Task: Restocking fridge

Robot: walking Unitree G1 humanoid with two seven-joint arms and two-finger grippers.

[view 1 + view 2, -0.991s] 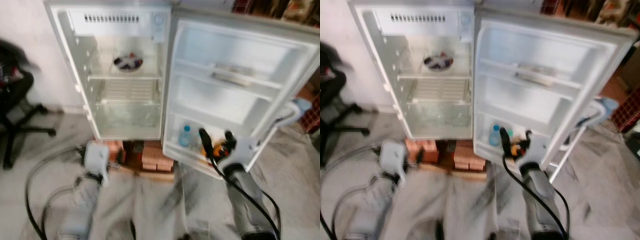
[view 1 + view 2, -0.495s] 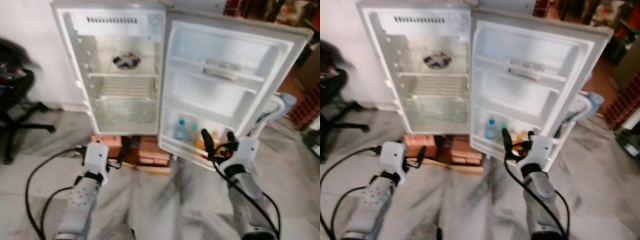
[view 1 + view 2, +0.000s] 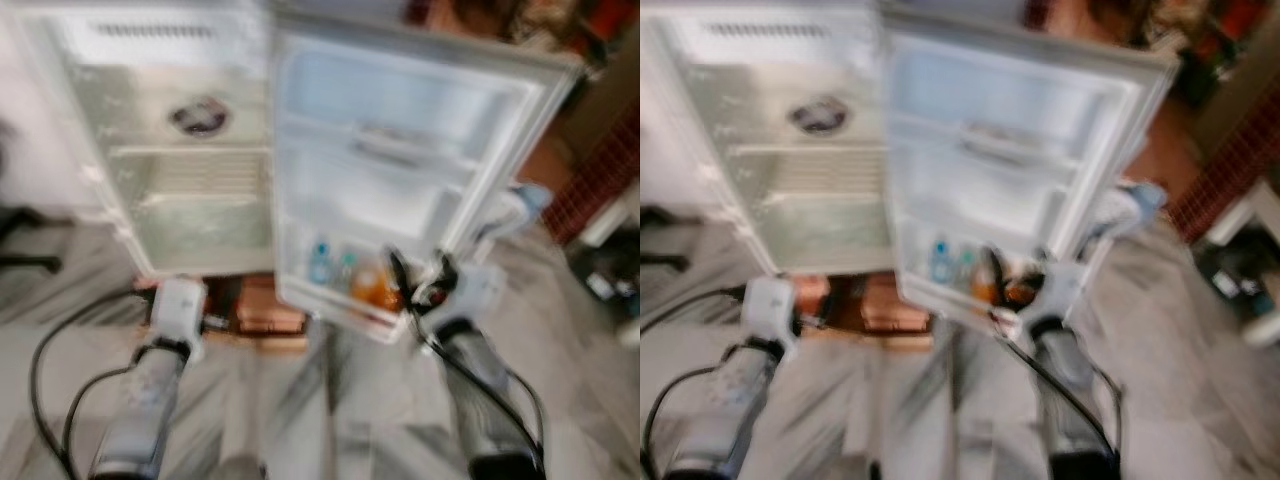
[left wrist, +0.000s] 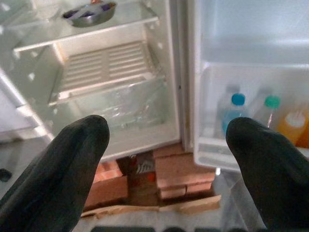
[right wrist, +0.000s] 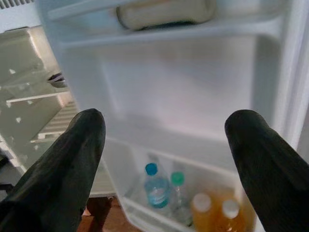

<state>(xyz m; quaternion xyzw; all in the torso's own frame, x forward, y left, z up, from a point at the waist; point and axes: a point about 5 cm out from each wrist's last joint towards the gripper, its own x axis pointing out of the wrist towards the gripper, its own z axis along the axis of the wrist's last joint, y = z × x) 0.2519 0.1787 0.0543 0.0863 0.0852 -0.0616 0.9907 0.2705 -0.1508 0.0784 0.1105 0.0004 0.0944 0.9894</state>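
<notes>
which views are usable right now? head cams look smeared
Left and right eye views: heavy motion blur, fridge door edges and floor smeared. Left wrist view: sharper, blue-capped bottle and bowl readable, black fingers soft in the foreground. Right wrist view: mild blur, orange bottles still distinguishable, white door liner bright and flat.

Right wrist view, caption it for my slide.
Open right gripper faces white fridge door shelf holding clear and orange bottles.
</notes>
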